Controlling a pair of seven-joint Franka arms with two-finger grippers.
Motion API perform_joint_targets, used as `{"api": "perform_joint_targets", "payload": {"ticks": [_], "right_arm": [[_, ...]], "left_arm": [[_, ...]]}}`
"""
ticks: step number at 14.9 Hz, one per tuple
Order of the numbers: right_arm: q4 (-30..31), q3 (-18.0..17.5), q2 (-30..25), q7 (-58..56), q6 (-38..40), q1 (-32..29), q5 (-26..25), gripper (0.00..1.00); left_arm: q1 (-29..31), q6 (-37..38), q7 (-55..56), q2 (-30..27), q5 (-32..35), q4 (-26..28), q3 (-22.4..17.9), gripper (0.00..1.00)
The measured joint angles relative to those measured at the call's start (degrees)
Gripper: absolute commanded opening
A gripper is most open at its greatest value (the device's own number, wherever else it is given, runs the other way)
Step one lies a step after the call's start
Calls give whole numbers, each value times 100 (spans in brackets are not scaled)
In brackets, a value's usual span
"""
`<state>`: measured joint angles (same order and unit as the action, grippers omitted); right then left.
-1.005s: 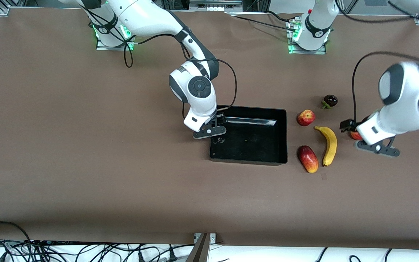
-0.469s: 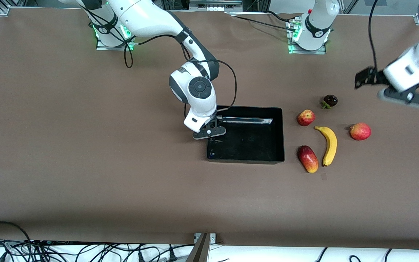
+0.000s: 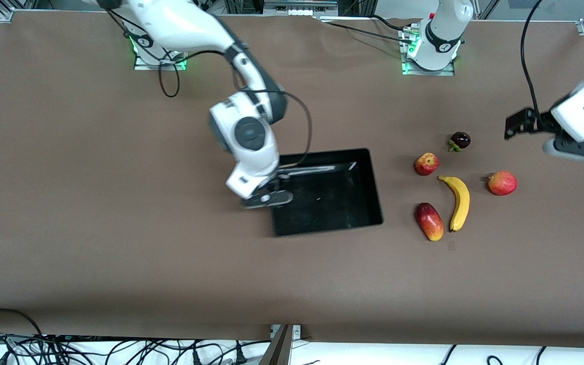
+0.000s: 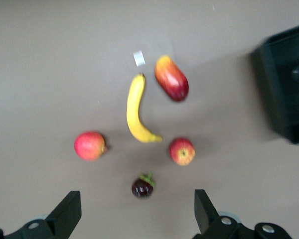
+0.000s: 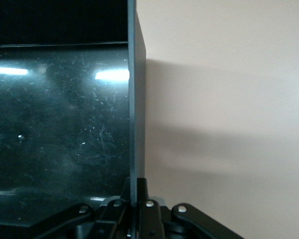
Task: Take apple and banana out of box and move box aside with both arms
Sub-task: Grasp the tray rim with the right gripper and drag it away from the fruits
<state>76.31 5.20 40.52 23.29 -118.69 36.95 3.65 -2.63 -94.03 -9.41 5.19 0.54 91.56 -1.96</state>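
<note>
A matte brown table (image 3: 119,243) fills the front view, with metal framing along the edge by the arm bases and a tangle of black cables below the edge nearest the camera.

One shallow rectangular glossy black plastic box (image 3: 337,203) sits near the middle of the table, skewed to the table's edges. Five fruits lie in a loose cluster toward the left arm's end of the table from the box, none touching another or the box. There is one long curved yellow banana (image 3: 458,201), one small round red apple with yellowish patches (image 3: 426,163), one elongated red-yellow mango-like fruit (image 3: 429,221), one larger red round fruit with a nub (image 3: 502,183), and one small dark purple fruit with a green stem (image 3: 460,140). The mango-like fruit is the fruit closest to the box; it lies just beside the banana on the box's side.

Two white arms work the table. The right gripper (image 3: 267,198) is clamped together on the box's low wall at the end toward the right arm; the right wrist view shows that thin wall (image 5: 136,99) running straight into the closed fingers (image 5: 142,191). The left gripper (image 4: 137,211) hangs in the air over the fruit cluster's dark purple fruit, its fingers (image 4: 67,211) spread wide apart and holding nothing.

Bare brown surface lies all around the box, widest toward the right arm's end.
</note>
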Motion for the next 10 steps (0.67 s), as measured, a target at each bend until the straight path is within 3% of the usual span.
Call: {"api": "perform_joint_targets", "payload": {"ticks": [6, 10], "right_arm": [[53, 19, -676, -1715, 1202, -1913, 2, 0], [724, 15, -1036, -2235, 1186, -2596, 2, 0]], "left_arm": [[-84, -183, 328, -405, -32, 493, -172, 100], [-86, -215, 358, -479, -33, 609, -215, 100]]}}
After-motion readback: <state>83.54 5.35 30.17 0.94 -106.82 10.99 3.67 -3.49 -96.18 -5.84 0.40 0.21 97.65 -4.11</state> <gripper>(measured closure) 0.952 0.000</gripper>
